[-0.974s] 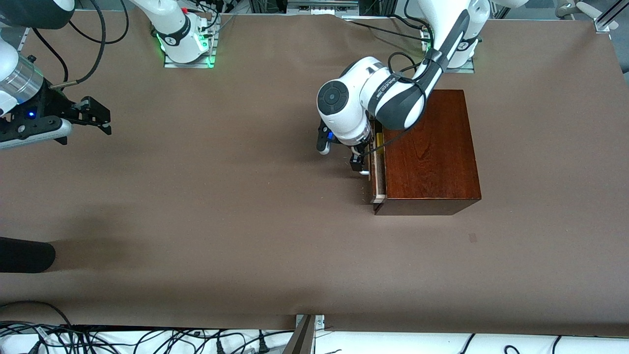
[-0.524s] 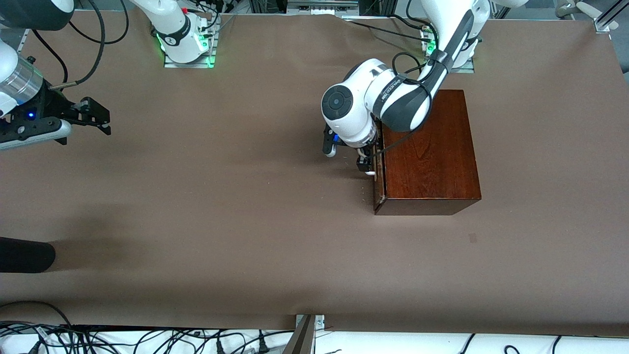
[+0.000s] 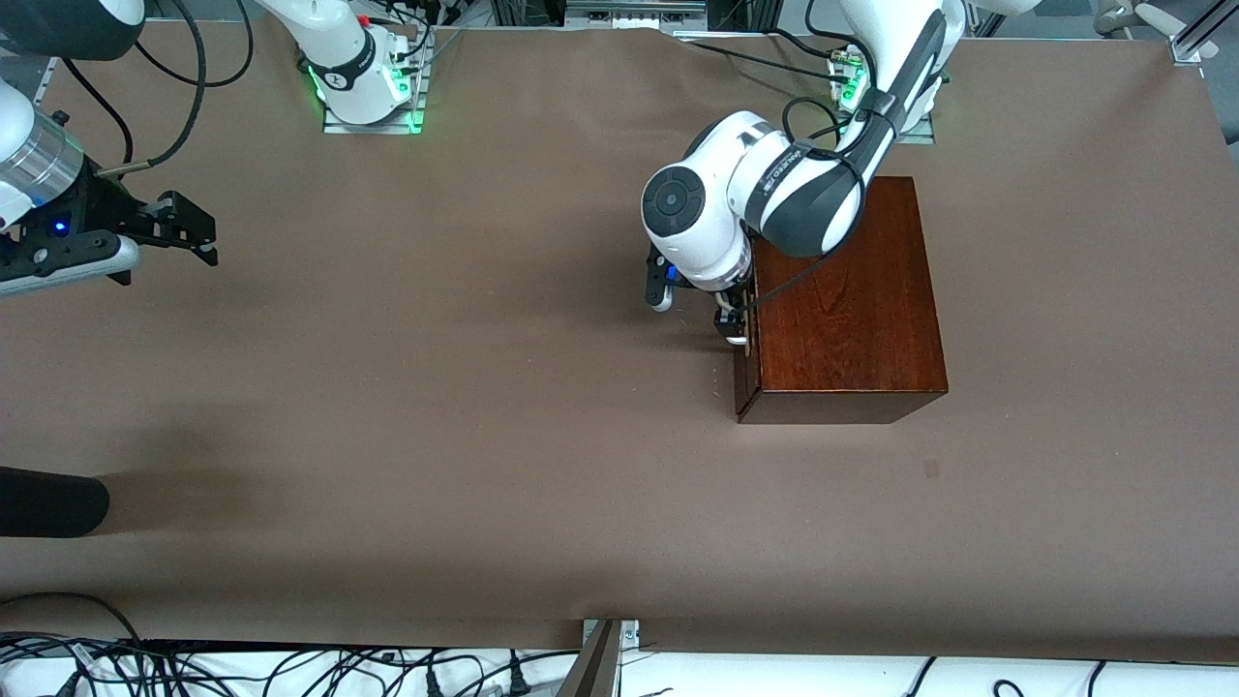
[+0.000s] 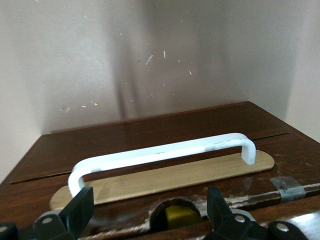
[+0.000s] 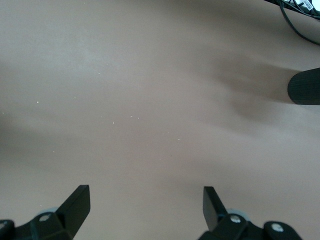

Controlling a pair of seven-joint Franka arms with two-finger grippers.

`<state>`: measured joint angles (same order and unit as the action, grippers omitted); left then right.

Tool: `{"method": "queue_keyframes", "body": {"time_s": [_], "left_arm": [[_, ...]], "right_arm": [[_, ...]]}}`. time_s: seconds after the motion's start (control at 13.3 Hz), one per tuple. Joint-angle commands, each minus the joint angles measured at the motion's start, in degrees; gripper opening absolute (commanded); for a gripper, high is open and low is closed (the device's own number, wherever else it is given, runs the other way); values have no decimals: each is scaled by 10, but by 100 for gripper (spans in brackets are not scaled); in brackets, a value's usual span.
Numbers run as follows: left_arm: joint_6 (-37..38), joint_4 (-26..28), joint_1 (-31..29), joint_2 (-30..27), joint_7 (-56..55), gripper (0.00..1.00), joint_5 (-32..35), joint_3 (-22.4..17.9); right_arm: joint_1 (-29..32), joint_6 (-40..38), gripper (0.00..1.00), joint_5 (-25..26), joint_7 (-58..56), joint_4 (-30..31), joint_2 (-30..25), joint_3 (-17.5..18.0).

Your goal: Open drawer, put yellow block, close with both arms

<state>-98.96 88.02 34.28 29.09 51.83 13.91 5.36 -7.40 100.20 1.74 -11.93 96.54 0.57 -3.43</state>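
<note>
Drawer (image 3: 741,334) front sat almost flush with the dark wooden box (image 3: 844,300), toward the left arm's end of the table, with only a thin seam showing along the face. In the left wrist view the white bar handle (image 4: 162,156) lay across its pale backing plate, and a sliver of yellow, most likely the yellow block (image 4: 179,215), showed through a rounded notch in the drawer's edge, so the block appeared to be inside. The left gripper (image 3: 731,324) was right at the drawer front, its fingers (image 4: 80,212) spread wide on the near side of the handle and gripping nothing. The main risk, as I judged it, was a lopsided push: contact seemed to sit on one part of the front, which could skew the tray in its slot and jam it short of closed. A hard shove could also slide the whole box across the brown table (image 3: 436,387), since nothing braced it. The block, if it stood proud near the notch, might catch on the box's lip. The right gripper (image 3: 198,232) waited well apart over the right arm's end of the table, fingers (image 5: 75,202) open and empty, so the two-armed closing looked unmet. A dark cylindrical object (image 3: 48,500) lay near the table edge, clear of the work.
</note>
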Motion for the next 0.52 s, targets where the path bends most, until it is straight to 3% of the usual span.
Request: {"method": "queue_keyframes", "body": {"time_s": [0.0, 0.22, 0.45], "left_arm": [[18, -21, -4, -36, -50, 100, -40, 1], [38, -25, -39, -100, -159, 100, -68, 2], [72, -49, -81, -127, -258, 100, -71, 0]], "right_arm": [[4, -11, 100, -2, 5, -13, 4, 3], [4, -11, 100, -2, 5, -13, 4, 2], [4, -11, 100, -2, 4, -13, 4, 3]]}}
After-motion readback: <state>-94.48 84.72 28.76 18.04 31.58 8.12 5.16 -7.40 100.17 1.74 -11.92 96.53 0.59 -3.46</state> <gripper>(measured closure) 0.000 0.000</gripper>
